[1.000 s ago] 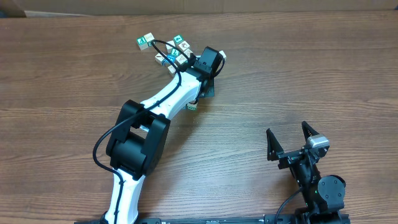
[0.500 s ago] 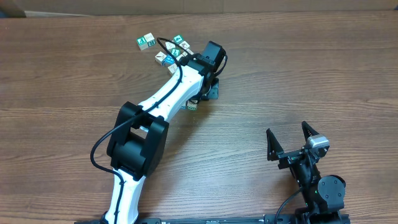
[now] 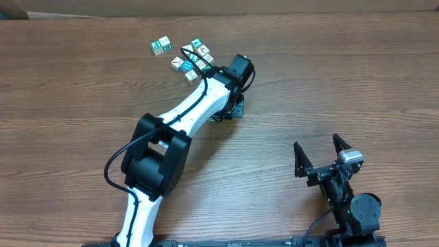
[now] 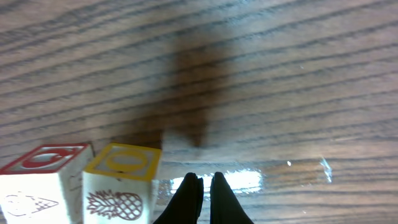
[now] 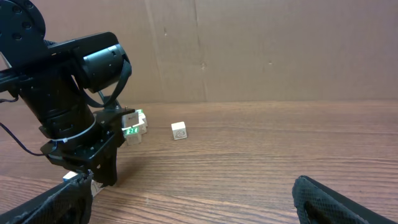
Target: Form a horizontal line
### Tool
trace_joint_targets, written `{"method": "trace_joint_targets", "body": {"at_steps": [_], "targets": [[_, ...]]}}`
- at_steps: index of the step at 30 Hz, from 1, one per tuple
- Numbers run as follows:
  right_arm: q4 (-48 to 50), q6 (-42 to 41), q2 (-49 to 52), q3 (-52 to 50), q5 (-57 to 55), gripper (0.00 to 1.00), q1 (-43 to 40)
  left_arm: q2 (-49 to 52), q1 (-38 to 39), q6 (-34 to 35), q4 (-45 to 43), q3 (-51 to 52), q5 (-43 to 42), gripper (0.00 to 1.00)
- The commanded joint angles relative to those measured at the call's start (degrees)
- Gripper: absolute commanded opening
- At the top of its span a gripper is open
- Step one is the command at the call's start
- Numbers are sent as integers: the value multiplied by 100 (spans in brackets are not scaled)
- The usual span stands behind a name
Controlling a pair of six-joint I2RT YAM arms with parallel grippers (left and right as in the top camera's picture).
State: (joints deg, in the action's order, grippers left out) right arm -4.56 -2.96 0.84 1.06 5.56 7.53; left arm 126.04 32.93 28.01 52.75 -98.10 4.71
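Observation:
The horizontal line shows in the left wrist view as two cream picture cubes set side to side at the bottom left. One is a red-topped cube [image 4: 38, 182] with an ice-cream drawing, the other a yellow-topped cube [image 4: 122, 182] with a pineapple. My left gripper [image 4: 203, 184] is shut and empty, its tips on the wood just right of the yellow-topped cube. From overhead the left gripper [image 3: 232, 108] points down, and the arm hides that row. My right gripper [image 3: 317, 147] stands open and empty near the front right, far from the cubes.
A loose bunch of cream-and-teal cubes [image 3: 192, 56] lies behind the left wrist, with two cubes [image 3: 161, 45] apart at its left. The right wrist view shows the left arm [image 5: 68, 118] and a lone cube [image 5: 179, 130] beyond it. A cardboard wall backs the table.
The left arm has drawn back a little with its gripper still shut. The small cube seen beside it earlier is now hidden under the arm. The right arm has not moved.

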Motion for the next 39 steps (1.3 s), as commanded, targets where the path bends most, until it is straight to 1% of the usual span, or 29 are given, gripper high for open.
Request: {"method": "trace_joint_targets", "body": {"at_steps": [1,5,12,21,26,39], "targets": [[15,24,-68,-59,-37,100,-26,24,61,184,-17,59,352,4],[15,24,-68,-59,-37,100,-26,24,157,188,-103,131,437,4],[13,24,-68,-59,-35,100,-26,24,258,435,-271,254,527,4],[15,24,-68,-59,-37,100,-26,24,284,437,-271,295,660,4],[15,24,-68,-59,-37,100,-26,24,291,435,-310,315,975,4],[15,24,-68,-59,-37,100,-26,24,310,413,-350,319,990,4]]}}
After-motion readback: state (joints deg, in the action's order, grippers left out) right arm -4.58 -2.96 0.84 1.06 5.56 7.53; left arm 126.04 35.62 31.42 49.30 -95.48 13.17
